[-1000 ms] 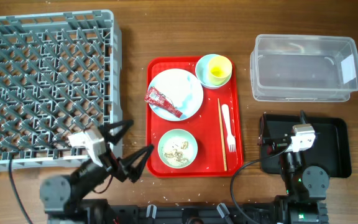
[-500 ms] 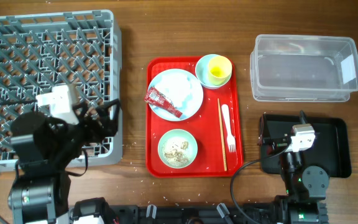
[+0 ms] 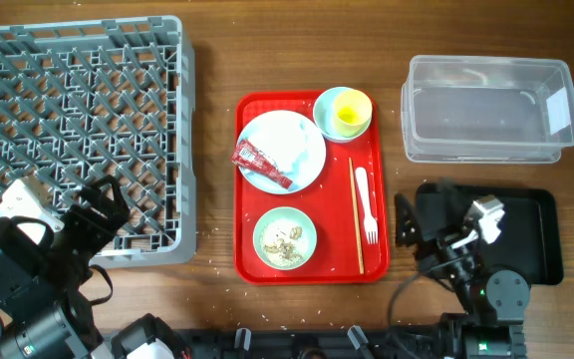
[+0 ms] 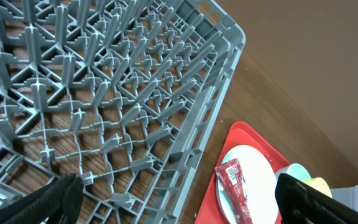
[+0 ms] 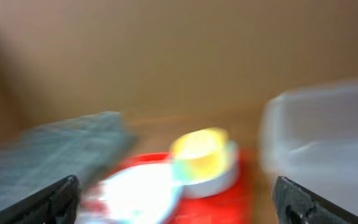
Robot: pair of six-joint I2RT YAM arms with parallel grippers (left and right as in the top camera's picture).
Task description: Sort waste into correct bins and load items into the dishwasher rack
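The left gripper [image 3: 103,207] has swung away from the red tray [image 3: 247,264] to the near edge of the grey rack [image 3: 78,110], its fingers spread wide and empty. The right gripper [image 3: 415,217], idle a second ago, is tipping up off the black tray [image 3: 536,229], also apart, its camera blurred. The wrapper [image 3: 259,163], plate [image 3: 297,140] and cup [image 3: 351,110] sit untouched on the red tray, so I'd say sorting hasn't begun.

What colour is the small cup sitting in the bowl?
Yellow; the cup shows best in the overhead view.

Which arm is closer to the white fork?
Right. The right tool hovers beside the fork, over the black tray; the left tool is far off, above the grey rack.
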